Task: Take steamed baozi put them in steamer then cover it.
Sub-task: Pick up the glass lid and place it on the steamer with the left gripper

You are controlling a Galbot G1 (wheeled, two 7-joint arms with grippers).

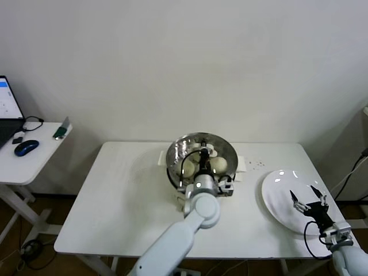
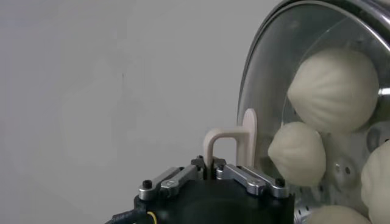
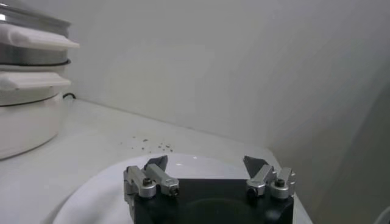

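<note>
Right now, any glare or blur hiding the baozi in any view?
Head view: glare on the steamer rim, baozi still visible, partly behind the left gripper. Left wrist view: baozi show clearly. Right wrist view: none in frame.

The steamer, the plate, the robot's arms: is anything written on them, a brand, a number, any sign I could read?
No readable text in any view.
steamer: no label visible.
plate: plain white.
laptop screen on the side desk: some blue marks, too small to read.
</note>
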